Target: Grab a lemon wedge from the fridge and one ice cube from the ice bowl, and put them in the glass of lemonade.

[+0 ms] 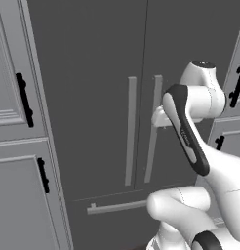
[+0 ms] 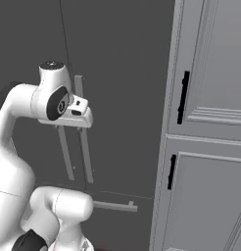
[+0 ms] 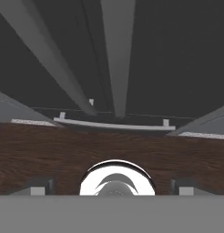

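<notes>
**FRIDGE FRONT, DOORS SHUT: GRIPPER IN FRONT OF RIGHT-HAND BAR HANDLE**

Background: simulated kitchen wall of tall units. Dark grey fridge at centre of the left base view, both doors shut and the bottom drawer shut. Lighter grey panelled cabinets at 9 o'clock of the fridge, fitted with black handles.

Left base view: two long light-grey bar handles, left and right, upright on either side of the door seam. Drawer handle level, at 6 o'clock of them. Gripper level with the upper half of the right bar handle, overlapping it from the 3 o'clock side. Fingers hidden by the hand here; contact with the bar not determinable.

Right base view: same fridge seen from the other side. Panelled cabinet at 3 o'clock. Gripper in front of the bar handles, with a gap to them.

Hand view: looking down the door faces. Right bar handle running from 12 o'clock toward centre, drawer handle across the middle, brown wood floor beneath. Fingertips spread wide, at 8 and 4 o'clock of this view. Gripper holding nothing.
</notes>
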